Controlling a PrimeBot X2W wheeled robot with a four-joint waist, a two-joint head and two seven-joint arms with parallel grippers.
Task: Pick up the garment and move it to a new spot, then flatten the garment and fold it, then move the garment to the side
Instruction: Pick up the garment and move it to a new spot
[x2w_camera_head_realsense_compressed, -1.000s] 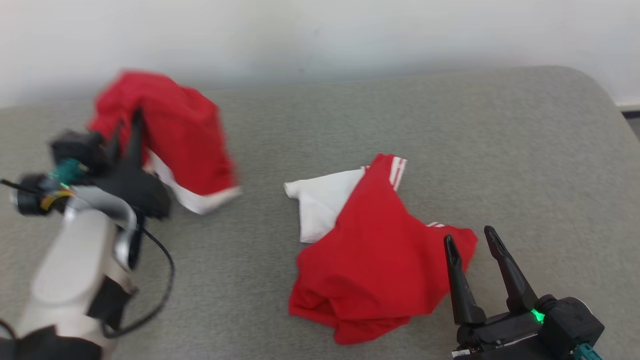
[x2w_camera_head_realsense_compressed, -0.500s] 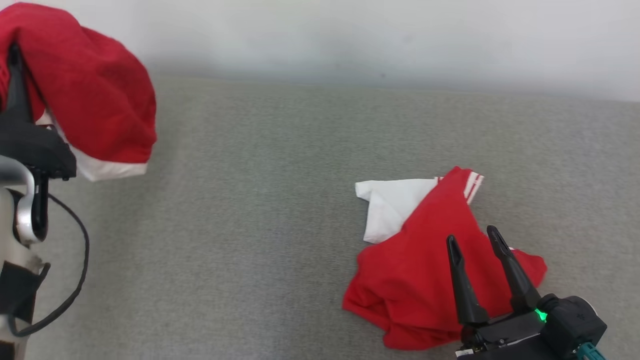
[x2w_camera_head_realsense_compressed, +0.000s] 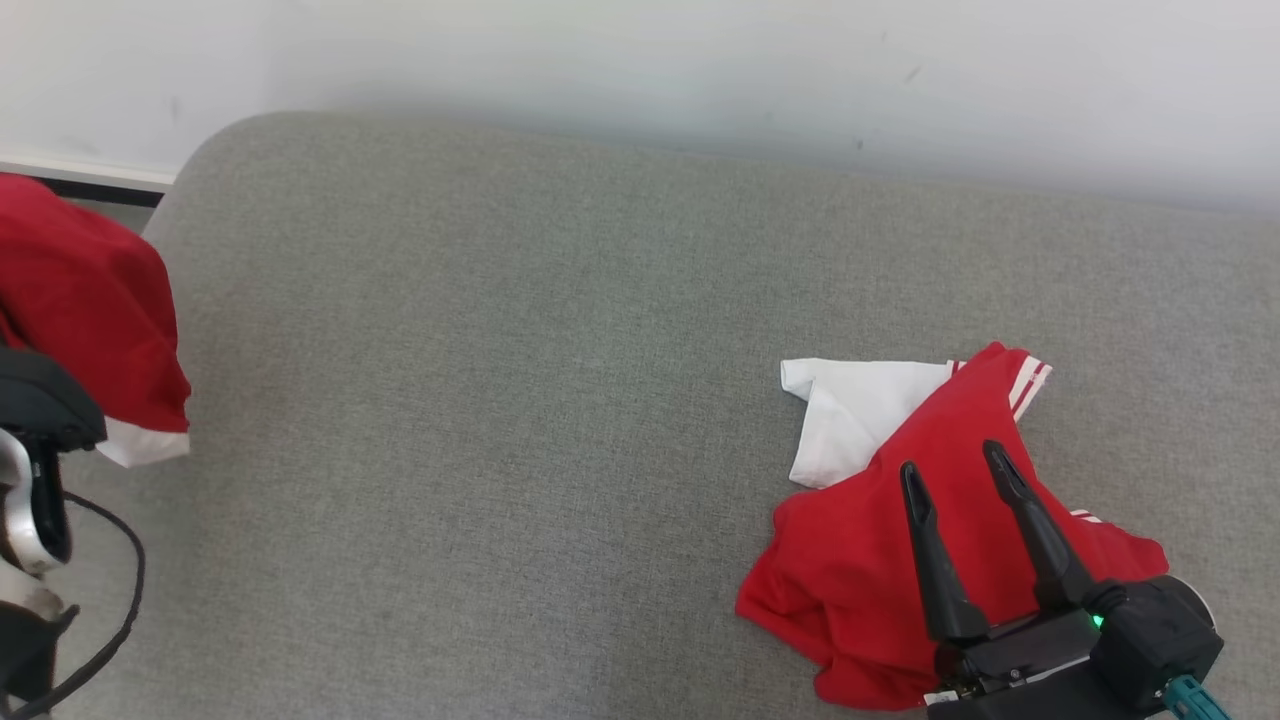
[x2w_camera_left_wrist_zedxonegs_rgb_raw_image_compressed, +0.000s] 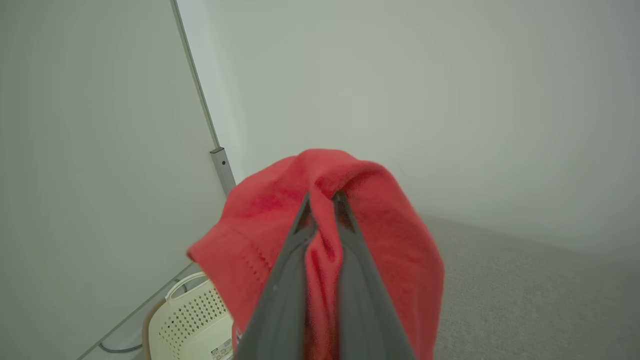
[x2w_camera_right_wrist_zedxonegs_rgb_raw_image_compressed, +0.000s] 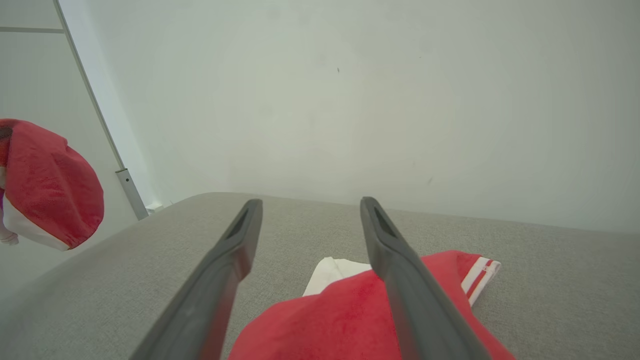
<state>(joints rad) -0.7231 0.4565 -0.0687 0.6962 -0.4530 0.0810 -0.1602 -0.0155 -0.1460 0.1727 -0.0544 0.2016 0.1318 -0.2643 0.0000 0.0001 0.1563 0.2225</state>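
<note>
Red cloth is bunching over the left jaws, which are clamping tight on a fold of the red garment (x2w_camera_left_wrist_zedxonegs_rgb_raw_image_compressed: 395, 250). The two left fingers (x2w_camera_left_wrist_zedxonegs_rgb_raw_image_compressed: 280, 305) are lying almost together, with the fabric pinched between them and draping down both sides. In the head view the red garment (x2w_camera_head_realsense_compressed: 95, 300) is hanging in the air at the far left, by the rounded left corner of the grey cushion (x2w_camera_head_realsense_compressed: 480, 400). Its white hem (x2w_camera_head_realsense_compressed: 145, 445) is at the bottom, just above the left arm (x2w_camera_head_realsense_compressed: 35, 410) and a black cable (x2w_camera_head_realsense_compressed: 137, 590). In the right wrist view the same garment (x2w_camera_right_wrist_zedxonegs_rgb_raw_image_compressed: 50, 190) is showing clear of the cushion (x2w_camera_right_wrist_zedxonegs_rgb_raw_image_compressed: 125, 280), against the pale wall (x2w_camera_right_wrist_zedxonegs_rgb_raw_image_compressed: 325, 100). At the lower left of the left wrist view a white perforated basket (x2w_camera_left_wrist_zedxonegs_rgb_raw_image_compressed: 195, 320) is sitting below a metal strip (x2w_camera_left_wrist_zedxonegs_rgb_raw_image_compressed: 222, 170) on the wall.

The right jaws are standing wide apart and gripping nothing. The right fingers (x2w_camera_head_realsense_compressed: 935, 570) are pointing over a red and white shirt (x2w_camera_head_realsense_compressed: 860, 580) that is lying crumpled on the right part of the cushion. Its white sleeve (x2w_camera_head_realsense_compressed: 850, 410) is spreading toward the left and a striped cuff (x2w_camera_head_realsense_compressed: 1028, 385) is pointing to the wall. Whether the fingers are touching that shirt, I cannot tell.
</note>
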